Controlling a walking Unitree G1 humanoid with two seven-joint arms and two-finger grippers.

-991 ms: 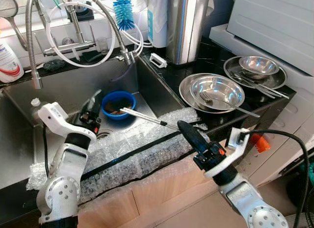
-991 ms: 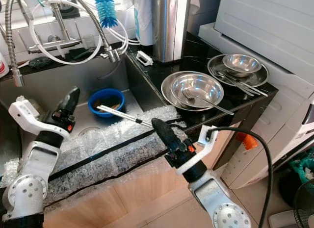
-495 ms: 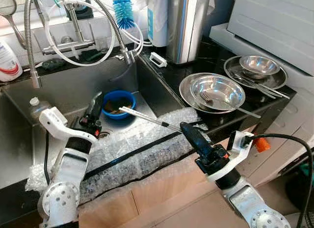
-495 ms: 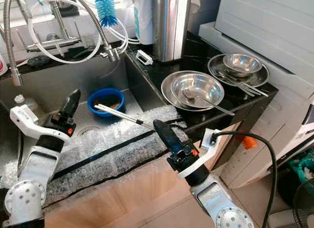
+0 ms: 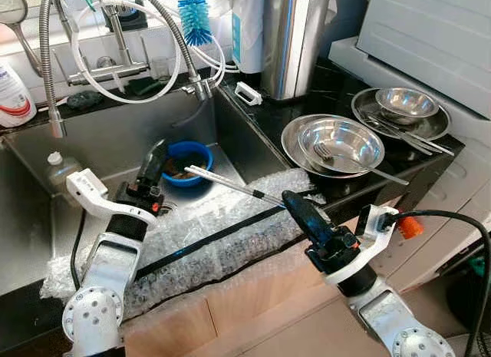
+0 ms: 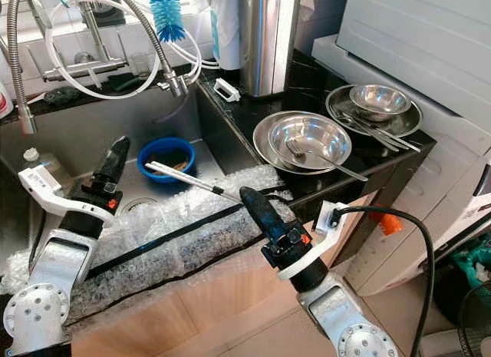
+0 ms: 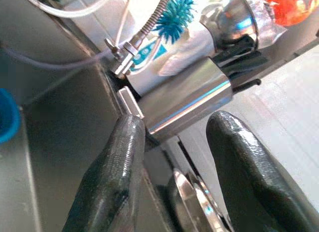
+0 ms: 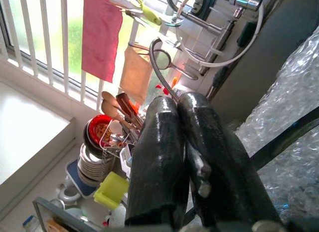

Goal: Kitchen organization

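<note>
The chopsticks point(image 5: 230, 184) are held in the air with one end above the blue bowl point(image 5: 186, 159) in the sink point(image 5: 115, 153) and the other end reaching over the bubble wrap point(image 5: 230, 238) that covers the sink's front edge, toward 4 o'clock from the bowl. The right gripper point(image 5: 290, 201) has its fingers pressed together on the near end of the chopsticks, over the wrap. The left gripper point(image 5: 156, 153) hangs at the bowl's 9 o'clock, just beside its rim, fingers parted and empty.

At 2 o'clock from the bowl, on the black counter point(image 5: 337, 88), a steel bowl point(image 5: 341, 142) with a fork point(image 5: 345, 161) sits in a plate; further right, a smaller bowl point(image 5: 406, 104) rests on a second plate with cutlery. A steel canister point(image 5: 293, 38) stands at 1 o'clock, and a blue brush point(image 5: 196, 19) hangs by the tap point(image 5: 165, 34) at 12. A bottle point(image 5: 14, 96) with a red and white label stands at 10 o'clock; its print is too small to read. The right wrist view looks toward a barred window point(image 8: 40, 47) with a pink cloth point(image 8: 102, 35) and a rack of dishes point(image 8: 99, 152).

Since a second ago the left gripper has shifted slightly to the right beside the bowl. The right gripper stays on the chopsticks' end, barely shifted.
</note>
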